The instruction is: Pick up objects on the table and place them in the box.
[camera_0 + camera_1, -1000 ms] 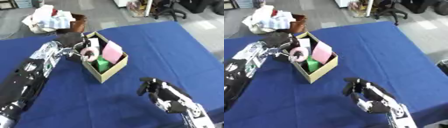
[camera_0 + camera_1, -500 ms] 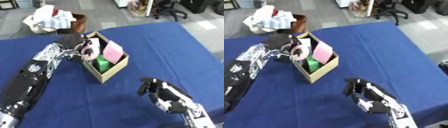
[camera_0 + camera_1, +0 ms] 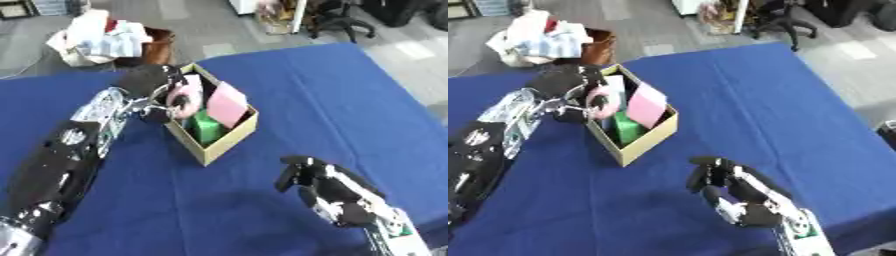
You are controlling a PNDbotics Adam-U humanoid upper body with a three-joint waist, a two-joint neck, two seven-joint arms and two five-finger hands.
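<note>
A cardboard box (image 3: 219, 142) stands open on the blue table (image 3: 332, 95), holding a pink block (image 3: 227, 104) and a green block (image 3: 207, 127). My left hand (image 3: 149, 85) reaches over the box's left rim, fingers curled round a pink ring-shaped object (image 3: 182, 100) held just above the opening. My right hand (image 3: 319, 185) hovers low at the front right of the table, fingers half curled, nothing in it.
Beyond the table's far edge sits a brown basket (image 3: 157, 45) piled with white and pale cloths (image 3: 96, 32). An office chair (image 3: 337, 17) stands on the grey floor at the back right.
My left hand has carried the pink ring a little further over the box's opening. The right hand has barely moved.
</note>
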